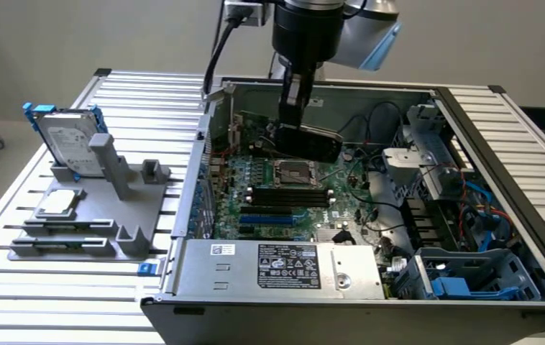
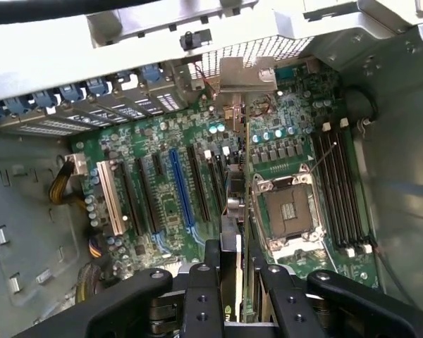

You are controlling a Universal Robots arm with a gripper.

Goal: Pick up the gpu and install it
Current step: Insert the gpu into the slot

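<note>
The gpu, a small card with a black rounded shroud, hangs inside the open computer case above the motherboard, near the case's rear wall. My gripper reaches down into the case and is shut on the card's upper edge. In the wrist view the gpu shows edge-on between my black fingers, its silver bracket pointing at the case's slot wall. It hovers across the memory slots from the blue slot, close to the CPU socket.
Long black memory slots lie beside the CPU socket. A power supply fills the case's near end, with cables and drive bays on the exterior view's right. A silver hard drive stands on a grey fixture outside the case.
</note>
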